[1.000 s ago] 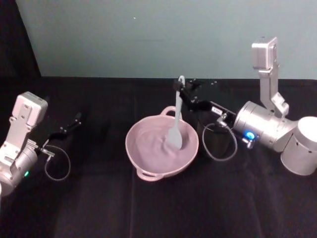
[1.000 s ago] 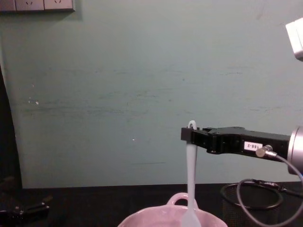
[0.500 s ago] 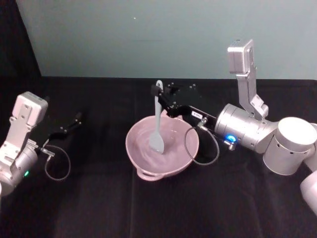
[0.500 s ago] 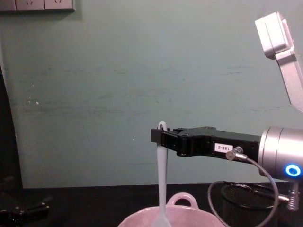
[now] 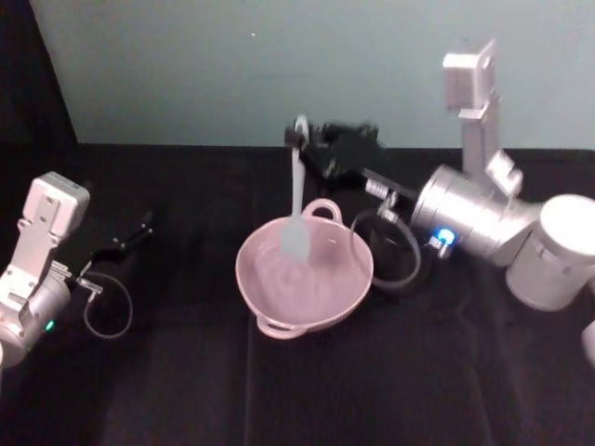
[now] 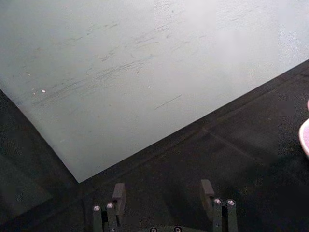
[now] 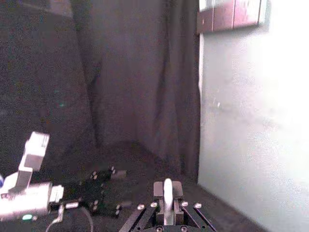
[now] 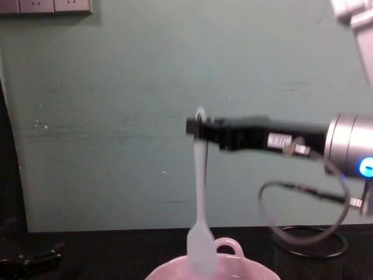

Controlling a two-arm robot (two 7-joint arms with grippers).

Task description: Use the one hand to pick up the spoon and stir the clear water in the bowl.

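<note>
With our right pincer (image 5: 299, 137) pinching the spoon (image 5: 297, 200) by its handle tip, blade hanging above the water (image 5: 307, 274) in the bowl (image 5: 270, 297), we risk the spoon pivoting or slipping out and splashing the desk (image 5: 186, 390).

The right tool (image 8: 195, 126) has lifted the spoon (image 8: 201, 192) higher above the bowl (image 5: 304, 283).

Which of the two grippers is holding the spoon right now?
The right gripper, shut on the spoon at its handle top, above the pink bowl. The left gripper sits open at the table's left, holding nothing.
</note>
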